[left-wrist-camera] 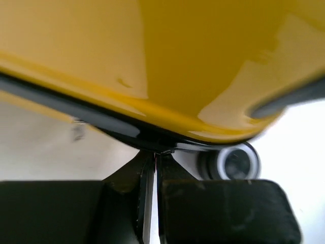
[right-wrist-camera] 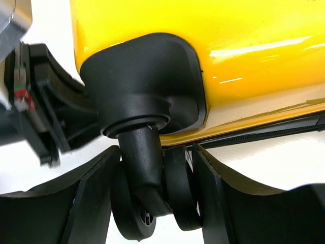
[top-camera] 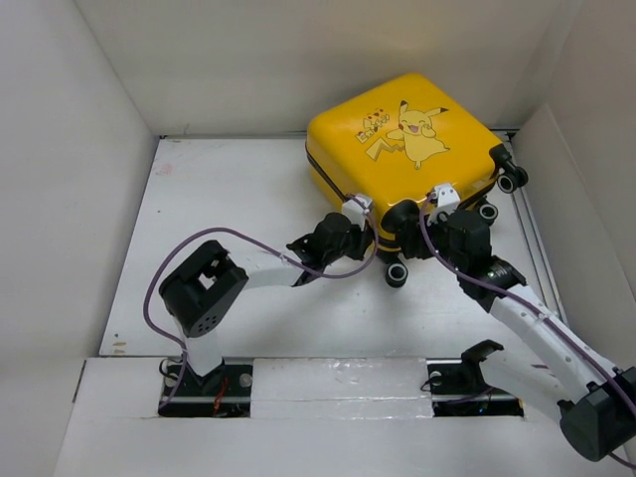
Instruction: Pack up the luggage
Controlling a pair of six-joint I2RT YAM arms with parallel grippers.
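The luggage (top-camera: 402,149) is a glossy yellow hard-shell case with a Pikachu print. It lies closed, print side up, at the back right of the white table. My left gripper (top-camera: 360,207) is at its near edge. In the left wrist view the yellow shell (left-wrist-camera: 203,61) fills the top, and my left gripper (left-wrist-camera: 156,152) is shut with its tips on the black zipper band, apparently pinching a small zipper pull. My right gripper (top-camera: 442,199) is at the near left corner. In the right wrist view my right gripper (right-wrist-camera: 155,152) is closed around a black caster wheel (right-wrist-camera: 177,193) under the shell (right-wrist-camera: 228,51).
Another caster (top-camera: 397,273) sticks out toward me between the two grippers, and it also shows in the left wrist view (left-wrist-camera: 233,162). Two more casters (top-camera: 514,181) sit at the case's right side. White walls (top-camera: 60,199) enclose the table, with a rail (top-camera: 532,234) along the right.
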